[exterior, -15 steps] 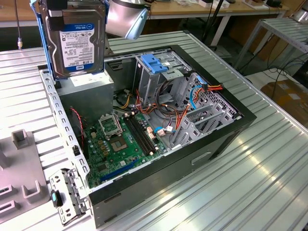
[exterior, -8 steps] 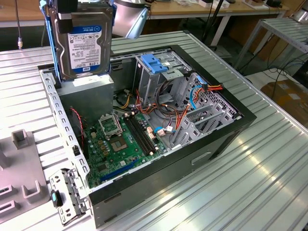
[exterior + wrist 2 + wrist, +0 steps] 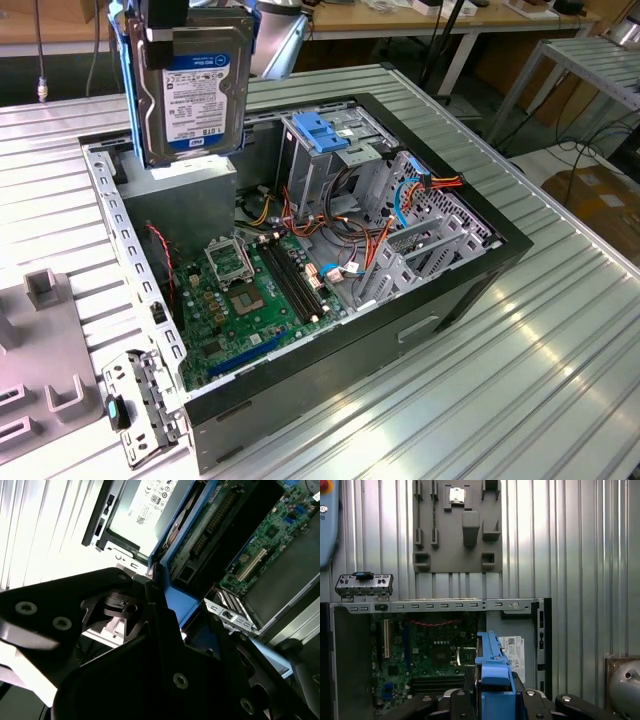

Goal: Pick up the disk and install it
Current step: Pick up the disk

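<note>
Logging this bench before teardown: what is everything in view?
Ribbed metal table: one, silver, under everything.
Open computer case: one, black, on the table.
Motherboard: one, green, on the case floor.
Plastic drive bracket: one, blue, inside the case.
Metal power supply box: one, grey, white sticker, inside the case.
Moulded fixture tray: one, grey, on the table beside the case.
Dark metal rectangular disk: one, white-and-blue label, blue side rails, held above the case.
Gripper: one, black, jaws closed on the disk.

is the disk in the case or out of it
Out. The disk hangs upright, clamped in the gripper, above the open computer case and not inside any bay.
</note>
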`<action>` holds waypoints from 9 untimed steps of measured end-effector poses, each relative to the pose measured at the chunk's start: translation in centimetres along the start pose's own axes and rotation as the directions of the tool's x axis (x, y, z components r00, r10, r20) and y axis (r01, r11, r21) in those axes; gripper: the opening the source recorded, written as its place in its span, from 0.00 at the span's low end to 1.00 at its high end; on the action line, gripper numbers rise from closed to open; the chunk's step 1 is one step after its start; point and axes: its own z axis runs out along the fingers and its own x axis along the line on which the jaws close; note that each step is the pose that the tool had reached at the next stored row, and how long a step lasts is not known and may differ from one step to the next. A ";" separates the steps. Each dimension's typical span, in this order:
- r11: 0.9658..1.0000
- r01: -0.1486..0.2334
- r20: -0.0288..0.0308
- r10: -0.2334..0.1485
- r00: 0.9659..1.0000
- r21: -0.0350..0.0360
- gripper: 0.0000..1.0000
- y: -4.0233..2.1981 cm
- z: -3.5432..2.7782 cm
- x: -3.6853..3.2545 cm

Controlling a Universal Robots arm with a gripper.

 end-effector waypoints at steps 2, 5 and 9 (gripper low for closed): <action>1.000 0.000 0.000 0.000 1.000 0.000 0.37 -0.27 0.02 0.02; 1.000 0.000 0.000 0.000 1.000 0.000 0.37 -0.55 0.05 0.06; 1.000 0.000 0.000 0.000 1.000 0.000 0.37 -1.01 0.08 0.08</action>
